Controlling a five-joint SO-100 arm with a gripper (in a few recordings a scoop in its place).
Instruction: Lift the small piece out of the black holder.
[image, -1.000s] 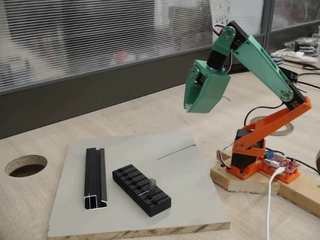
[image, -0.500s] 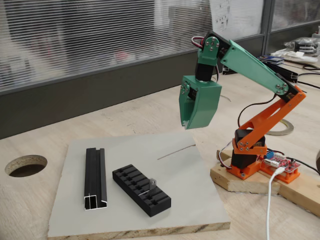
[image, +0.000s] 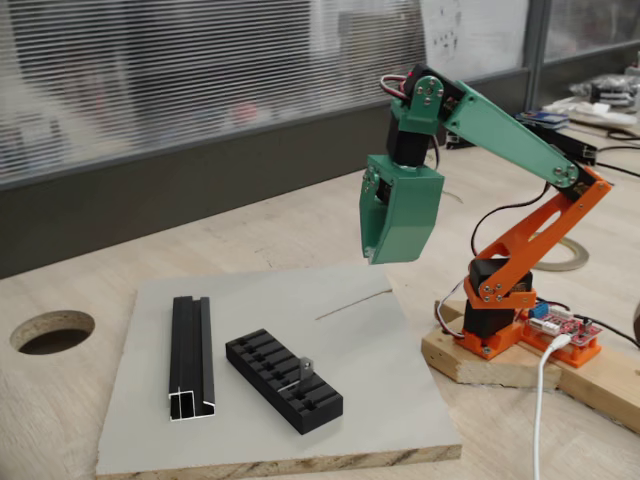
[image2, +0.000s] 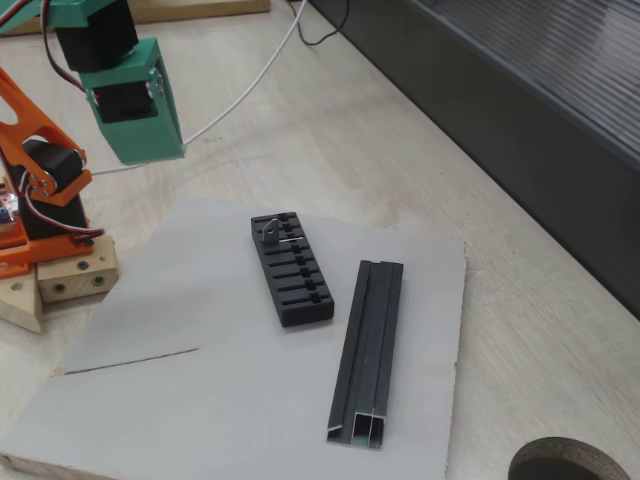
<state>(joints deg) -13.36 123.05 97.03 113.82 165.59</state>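
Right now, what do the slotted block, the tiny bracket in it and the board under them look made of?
The black holder looks like matte plastic: dull, even black, no glints. The small piece seems thin grey metal, too small to be sure. The board is grey-faced, with a pale, chip-like cut edge, likely particleboard.

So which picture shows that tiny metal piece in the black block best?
The fixed view with the small piece nearest: it stands up from the black holder, against the pale board. The other fixed view shows it smaller, from above, at the holder's end.
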